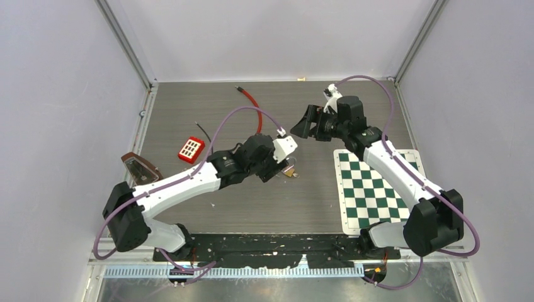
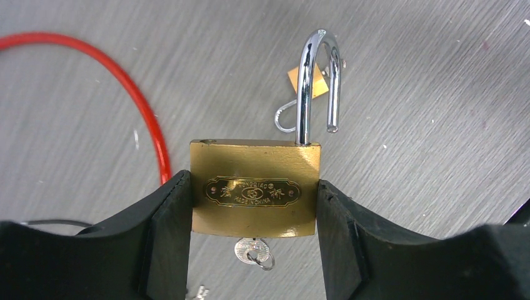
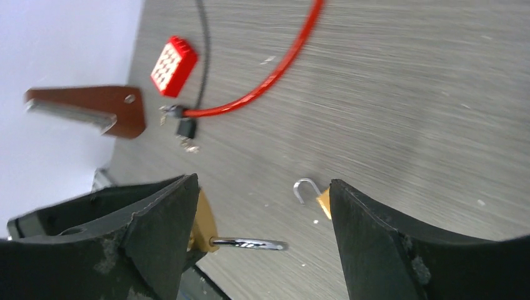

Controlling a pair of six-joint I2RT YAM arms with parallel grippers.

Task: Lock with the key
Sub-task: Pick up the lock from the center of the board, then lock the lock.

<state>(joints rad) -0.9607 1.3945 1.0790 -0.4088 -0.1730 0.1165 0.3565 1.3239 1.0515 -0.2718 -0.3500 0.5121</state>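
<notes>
A brass padlock point(image 2: 254, 194) is held above the middle of a grey, wood-grained surface point(image 1: 252, 214), pinched by its two narrow sides between the left fingers point(image 2: 165, 237); it hangs well clear of the surface. Its chrome shackle point(image 2: 304, 87) is sprung open, one leg seated in the body, the free end turned aside and clear of its hole. A small key point(image 2: 253, 250) sits in the keyhole at the end opposite the shackle, a ring through its head. The right fingers point(image 3: 156, 225) are spread wide with nothing between them, raised beyond the padlock toward the far edge. The padlock looks solid, rigid and heavy for its size, with smooth metal faces that could slip, so the flat sides are likely the best grip, as now; the key is thin and light, and its flat head seems the only place to pinch it for turning. Just beyond the shackle lies a small brass padlock with its shackle open. A red cable point(image 2: 144, 106) curls toward the far edge, a red block point(image 1: 190, 150) lies left of centre, a brown-handled tool point(image 1: 142, 168) at the left edge, a green checkered mat point(image 1: 371, 189) at the right edge. Pale walls point(image 1: 264, 38) enclose three sides.
</notes>
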